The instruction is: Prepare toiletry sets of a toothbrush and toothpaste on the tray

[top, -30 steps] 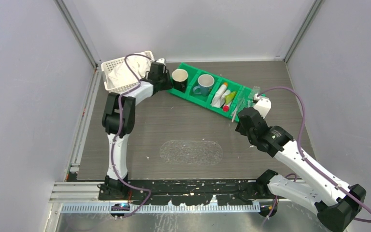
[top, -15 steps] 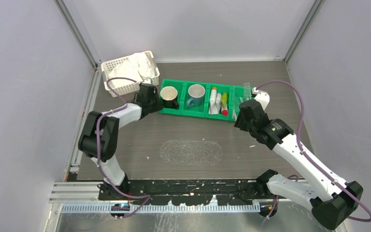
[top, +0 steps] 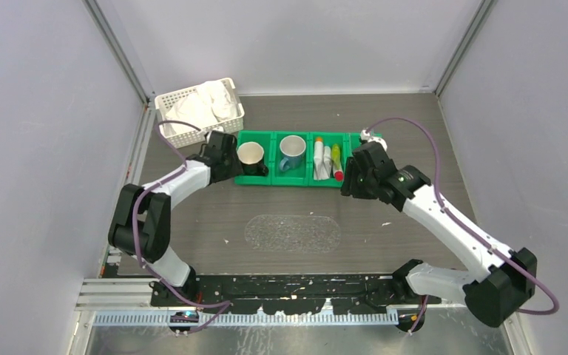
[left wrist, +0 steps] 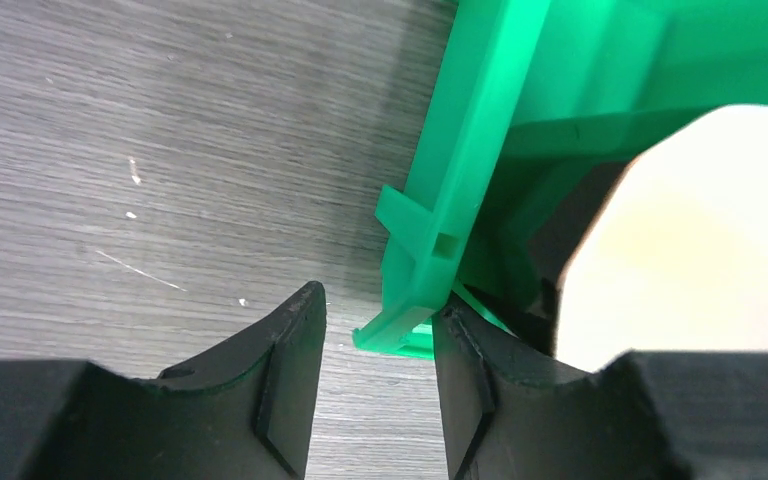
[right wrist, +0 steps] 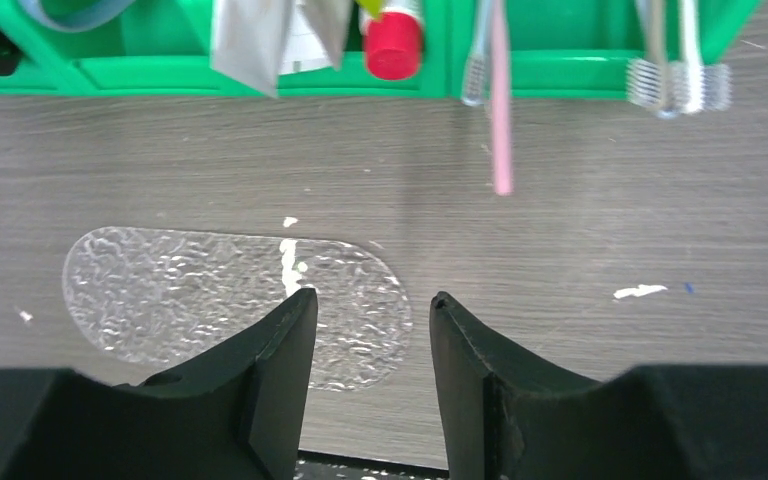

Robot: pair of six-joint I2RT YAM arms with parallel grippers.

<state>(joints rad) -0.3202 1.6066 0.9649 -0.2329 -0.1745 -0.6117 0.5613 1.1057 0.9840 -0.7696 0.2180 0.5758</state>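
step in hand: by my reading, the first pick, a toothbrush from the green four-compartment bin (right wrist: 560, 75) to the clear tray (right wrist: 160, 290).
right pincer (right wrist: 371, 296): part open and empty, over the tabletop (right wrist: 610, 220) between bin and tray.
left pincer (left wrist: 376, 300): narrowly parted astride the bin's corner rim, one finger (left wrist: 460, 380) touching it; no firm clamp shows.
doing it well: grip the pink toothbrush (right wrist: 500, 110) across the handle where it overhangs the bin's front wall, lift clear of that wall, and lay it to one side of the tray, leaving room for a tube.
toothbrushes (right wrist: 665, 60): four, as far as i can tell; one pink, three pale, all in the end compartment.
toothpaste tubes (top: 327, 157): three; two white, one yellow-green, in the neighbouring compartment.
mugs (top: 292, 151): two.
tray: one, nothing on it yet.
white lattice basket (top: 192, 118): one.
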